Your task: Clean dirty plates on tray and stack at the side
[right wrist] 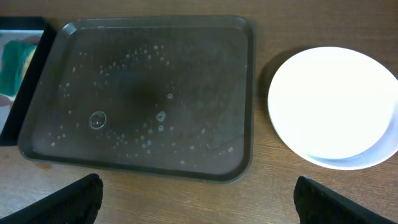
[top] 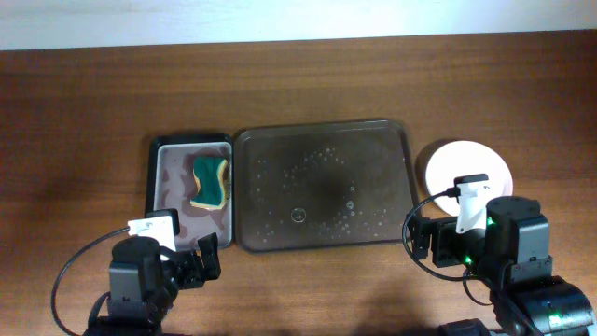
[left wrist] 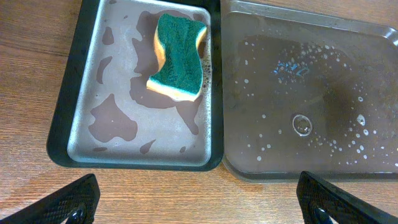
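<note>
Evidently the job is at or close to its end. The dark brown tray (top: 280,201) lies in the middle of the counter (top: 93,112) with no plate on it; only scattered droplets and a few soap bubbles (left wrist: 302,124) show on its wet floor. The plates (right wrist: 333,102) sit on the counter just to the right of the tray, apart from its rim. The top one is white and shows no red streaks. In the right wrist view a second rim peeks out beneath its lower edge, so it reads as a stack, though how many plates it holds cannot be told, and no mint-green one can be made out.

The green-and-yellow sponge (left wrist: 179,56) lies in the grey metal tray (left wrist: 81,124), which has patches of water on it and sits just left of the brown tray.

The left gripper (left wrist: 198,196) hangs over the near edge of the two trays, its fingers (left wrist: 68,202) spread wide and holding nothing. The right gripper (right wrist: 198,184) hangs near the front of the brown tray and the plates, fingers (right wrist: 68,199) likewise apart and empty.

Judging from this, wiping and stacking look finished; at most, the arms need to retreat.
</note>
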### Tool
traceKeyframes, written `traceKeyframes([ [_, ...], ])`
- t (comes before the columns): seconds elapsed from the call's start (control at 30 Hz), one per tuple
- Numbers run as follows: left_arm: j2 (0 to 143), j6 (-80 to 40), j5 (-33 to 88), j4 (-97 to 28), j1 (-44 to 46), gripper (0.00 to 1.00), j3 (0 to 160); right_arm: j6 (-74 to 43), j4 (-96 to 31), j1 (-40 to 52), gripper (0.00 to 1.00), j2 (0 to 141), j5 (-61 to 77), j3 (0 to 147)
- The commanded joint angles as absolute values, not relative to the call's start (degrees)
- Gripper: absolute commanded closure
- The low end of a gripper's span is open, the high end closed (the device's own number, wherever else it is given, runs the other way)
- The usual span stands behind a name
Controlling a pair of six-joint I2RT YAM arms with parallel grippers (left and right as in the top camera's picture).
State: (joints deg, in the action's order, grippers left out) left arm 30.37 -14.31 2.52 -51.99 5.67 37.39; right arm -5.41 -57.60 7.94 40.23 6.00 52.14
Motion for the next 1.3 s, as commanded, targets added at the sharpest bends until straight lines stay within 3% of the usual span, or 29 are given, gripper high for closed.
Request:
traceKeyframes([
  [0.0, 29.91, -13.17, 1.72, -51.92, 5.87, 0.00, 36.88, -5.34, -57.65, 8.25, 0.01, 40.69, 5.28, 51.53],
  [0.2, 29.91, -13.17, 1.72, -51.92, 5.87, 0.00, 36.88, -5.32, -58.04, 8.14, 0.01, 38.37, -0.73, 51.37],
  [0.57, 29.91, -13.19, 1.69, -51.92, 5.87, 0.00, 36.88, -5.34, -55.90, 6.24, 0.01, 17.19, -0.69, 45.08],
  [0.7, 29.91, -13.19, 1.69, -51.92, 5.87, 0.00, 36.88, -5.34, -49.06, 5.43, 0.01, 10.90, -0.69, 39.18],
  [0.97, 29.91, -13.17, 1.72, -51.92, 5.87, 0.00, 36.88, -5.39, -23.40, 3.31, 0.01, 0.34, 0.10, 20.86],
  [1.27, 29.91, -13.17, 1.72, -51.92, 5.87, 0.00, 36.88, -5.34, -7.25, 2.81, 0.01, 0.19, -0.30, 10.70],
])
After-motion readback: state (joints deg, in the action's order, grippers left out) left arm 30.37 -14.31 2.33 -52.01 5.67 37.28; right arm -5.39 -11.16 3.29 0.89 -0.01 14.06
